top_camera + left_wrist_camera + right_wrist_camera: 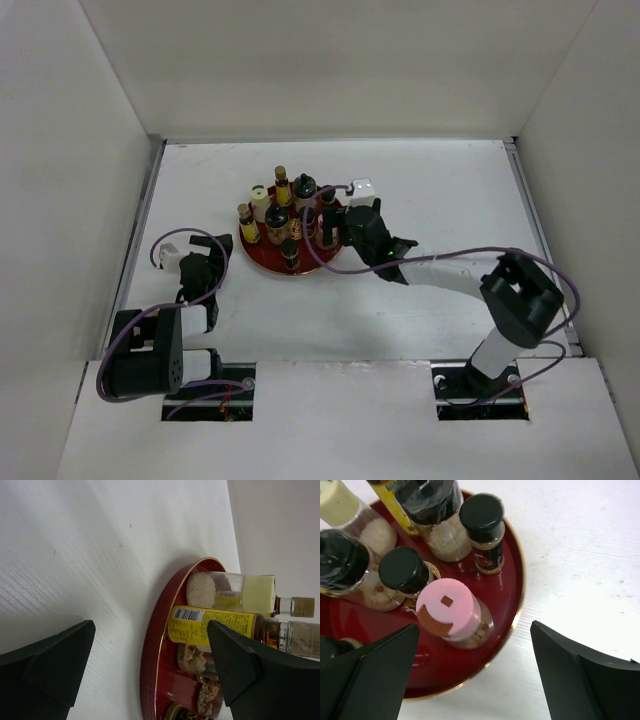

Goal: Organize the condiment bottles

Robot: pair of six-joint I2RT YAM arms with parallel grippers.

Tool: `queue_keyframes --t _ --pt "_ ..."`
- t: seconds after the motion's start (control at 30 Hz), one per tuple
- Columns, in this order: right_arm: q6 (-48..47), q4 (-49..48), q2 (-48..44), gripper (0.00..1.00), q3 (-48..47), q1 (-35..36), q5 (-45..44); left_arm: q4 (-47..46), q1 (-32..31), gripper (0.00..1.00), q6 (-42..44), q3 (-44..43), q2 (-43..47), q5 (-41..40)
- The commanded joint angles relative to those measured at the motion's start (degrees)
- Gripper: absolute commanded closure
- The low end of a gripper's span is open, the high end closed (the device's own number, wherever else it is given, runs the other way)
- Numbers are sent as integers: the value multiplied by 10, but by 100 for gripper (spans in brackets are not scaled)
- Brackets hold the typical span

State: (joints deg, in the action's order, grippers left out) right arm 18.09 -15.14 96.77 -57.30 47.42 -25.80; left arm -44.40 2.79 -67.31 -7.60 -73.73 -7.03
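Observation:
Several small condiment bottles (288,215) stand upright on a round red tray (268,262) at the table's middle. In the right wrist view a pink-capped bottle (451,609) stands near the tray's rim (518,595), with black-capped bottles (402,569) behind it. My right gripper (475,672) is open and empty, hovering over the tray's right edge (342,226). My left gripper (212,250) is open and empty on the table left of the tray. Its view (151,630) shows a yellow-labelled bottle (210,626) and a cream-capped jar (225,591) on the tray.
White walls enclose the table on the left, back and right. Bare white tabletop (450,190) lies around the tray. A purple cable (470,253) runs along the right arm.

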Motion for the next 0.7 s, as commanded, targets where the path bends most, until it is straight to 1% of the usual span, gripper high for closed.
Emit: queue_keyframes --t 0.0,0.1,0.2,0.3,0.4,0.53,0.67 --pt "-1 -48 -97 0 34 6 -46 -24 -6 0 2 -20 -4 3" --pt "7 -40 -154 0 80 -18 -103 -22 -7 0 3 -22 -4 4" --pt "14 -36 -178 0 123 -47 -132 -18 -5 0 5 -22 -3 4" --pt "52 -39 -172 0 155 -75 -131 -15 2 0 7 -21 2 6" --pt "84 -29 -143 0 149 -91 -125 -8 16 0 9 -19 5 6" --pt "77 -37 -135 0 146 -91 -126 2 40 0 9 -15 8 6" --pt "62 -64 -141 0 162 -93 -127 18 36 0 17 -28 10 6"
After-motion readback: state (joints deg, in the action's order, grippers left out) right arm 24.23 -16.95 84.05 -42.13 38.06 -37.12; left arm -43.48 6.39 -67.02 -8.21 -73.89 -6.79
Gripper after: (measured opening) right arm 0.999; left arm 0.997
